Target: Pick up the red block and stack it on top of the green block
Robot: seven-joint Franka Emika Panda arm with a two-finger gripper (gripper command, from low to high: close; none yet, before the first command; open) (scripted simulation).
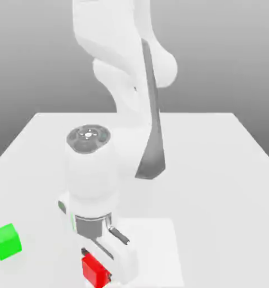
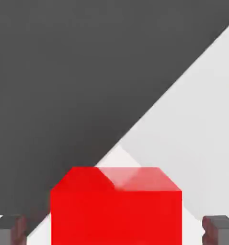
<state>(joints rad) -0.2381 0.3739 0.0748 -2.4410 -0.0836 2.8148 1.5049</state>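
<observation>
The red block (image 1: 95, 269) lies on the white table near its front edge, and in the hand view this red block (image 2: 116, 206) sits between my two fingertips. My gripper (image 1: 104, 263) is lowered around it, and in the hand view the gripper (image 2: 116, 230) is open, with a gap between the block and each grey fingertip (image 2: 11, 229). The green block (image 1: 5, 242) rests on the table at the exterior view's left, well apart from the red one.
The white arm (image 1: 125, 73) rises above the table's middle. A square white patch (image 1: 159, 247) marks the table (image 1: 215, 169) under the gripper. Beyond the table's edge in the hand view is dark floor (image 2: 63, 72).
</observation>
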